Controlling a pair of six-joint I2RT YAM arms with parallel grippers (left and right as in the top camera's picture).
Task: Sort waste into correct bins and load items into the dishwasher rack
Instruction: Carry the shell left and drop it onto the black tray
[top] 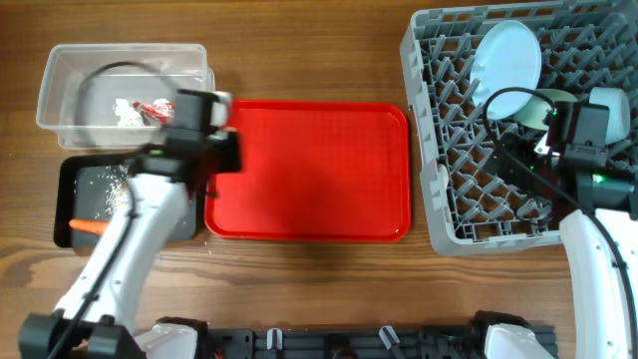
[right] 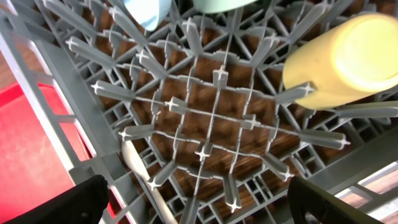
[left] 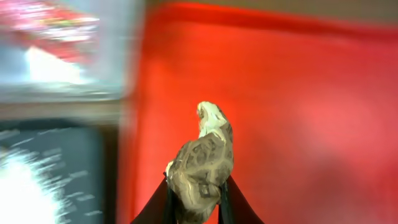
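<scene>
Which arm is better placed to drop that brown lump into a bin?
Left. The left gripper holds the brownish lump beside the clear tub and black tray; the right gripper hangs open over the grey rack.

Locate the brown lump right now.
Left wrist view: the brown lump is pinched in the left gripper over the left edge of the red tray, beside the clear tub and black tray.

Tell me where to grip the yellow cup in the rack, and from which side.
Probably mid-body, from above, jaws across its width: the cup lies on its side over the rack pegs, so only its upper flank is free.
</scene>
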